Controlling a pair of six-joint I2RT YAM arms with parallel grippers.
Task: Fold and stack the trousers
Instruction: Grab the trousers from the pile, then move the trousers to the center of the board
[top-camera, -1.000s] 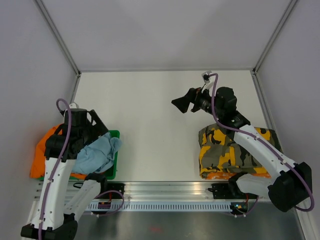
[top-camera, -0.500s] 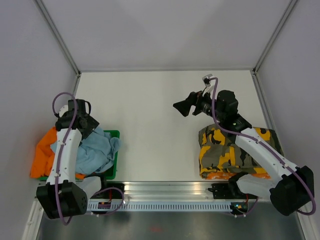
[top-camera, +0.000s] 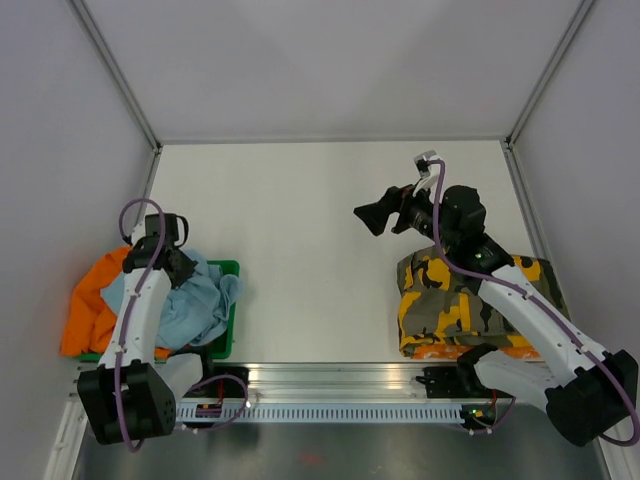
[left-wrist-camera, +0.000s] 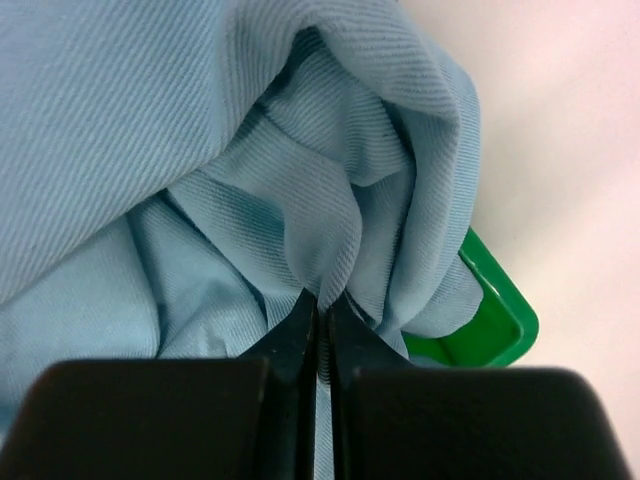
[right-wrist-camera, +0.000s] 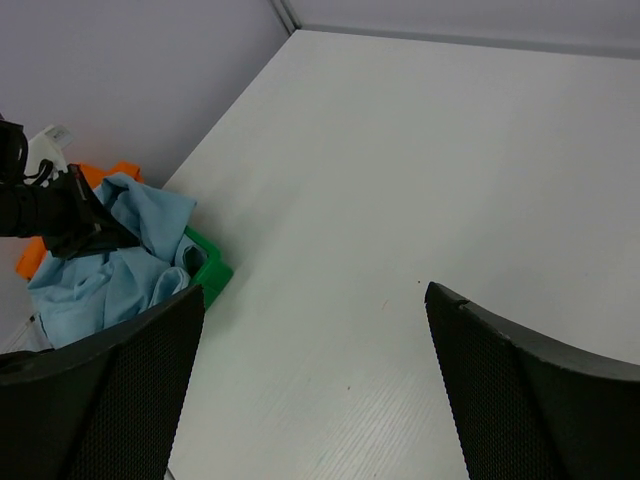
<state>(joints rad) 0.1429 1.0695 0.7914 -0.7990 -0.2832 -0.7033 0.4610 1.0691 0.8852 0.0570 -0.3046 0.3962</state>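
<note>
Light blue trousers (top-camera: 195, 300) lie crumpled in a green bin (top-camera: 228, 335) at the left, over an orange garment (top-camera: 88, 305). My left gripper (top-camera: 172, 268) is down in the bin, shut on a fold of the blue trousers (left-wrist-camera: 330, 240), pinched between its black fingertips (left-wrist-camera: 297, 330). Folded camouflage trousers (top-camera: 450, 300) lie on an orange garment at the right. My right gripper (top-camera: 380, 215) hangs open above the table's middle right, holding nothing; in its wrist view the blue trousers (right-wrist-camera: 110, 260) show at the far left.
Grey walls with metal corner posts enclose the white table (top-camera: 320, 230). An aluminium rail (top-camera: 330, 385) with both arm bases runs along the near edge. The green bin's corner (left-wrist-camera: 500, 320) sits by the white table surface.
My left arm swung down and left into the bin and its gripper went from open to shut on the blue trousers. The right gripper drifted slightly right, still open.
</note>
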